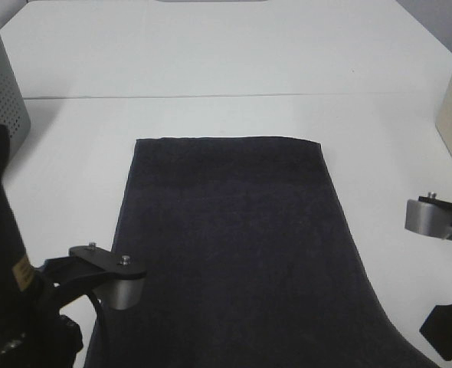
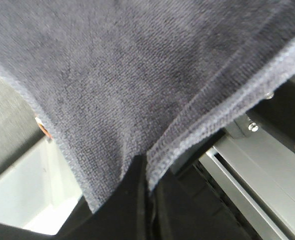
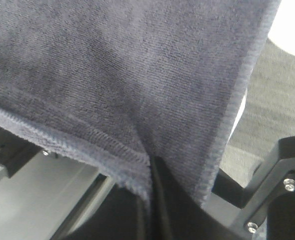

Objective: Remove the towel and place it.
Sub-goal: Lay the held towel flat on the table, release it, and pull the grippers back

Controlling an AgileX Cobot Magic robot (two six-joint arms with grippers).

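The towel [image 1: 234, 245] is clamped at its near corners by the left gripper [image 2: 146, 167] and right gripper [image 3: 150, 167], placement is judged underway, and lowering and release are called for.

Wht table [image 1: 211, 57], dk towel [image 1: 234, 230], grey basket [image 1: 4, 96] L

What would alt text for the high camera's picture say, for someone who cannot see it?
A very dark navy towel lies spread flat on a white table, its near end running off the bottom of the picture. Parts of the left arm and right arm show in the lower corners, and a grey perforated basket stands at the upper left edge.
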